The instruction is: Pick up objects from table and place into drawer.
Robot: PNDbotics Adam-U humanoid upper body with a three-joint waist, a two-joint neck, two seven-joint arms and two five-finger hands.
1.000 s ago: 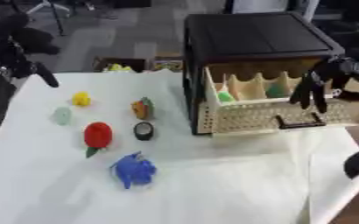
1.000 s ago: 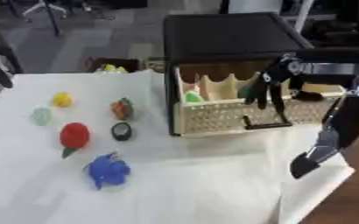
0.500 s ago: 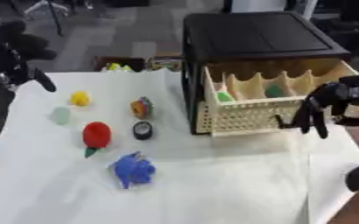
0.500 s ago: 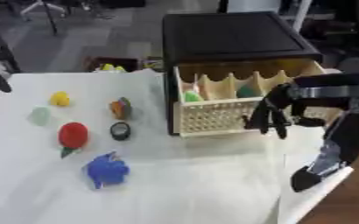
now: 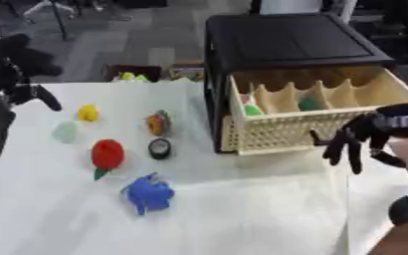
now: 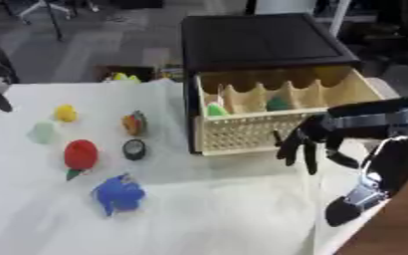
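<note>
The table [image 5: 242, 219] is covered in a white cloth, matt, with soft creases across it. The cabinet [image 5: 286, 45] looks like black plastic, its top smooth with a dull sheen. The drawer [image 5: 321, 117] is cream plastic; its front is a fine open mesh, its inner dividers smooth and plain. The right hand [image 6: 308, 144] is matt black, the arm behind it black with a slight gloss. The left hand [image 5: 16, 74] is also dark and matt. The red object [image 5: 107, 153] looks smooth. The blue object [image 5: 148, 193] has a crumpled, uneven surface. The yellow object [image 5: 88, 112] seems lumpy. The floor [image 5: 129, 40] beyond is grey and dull.
</note>
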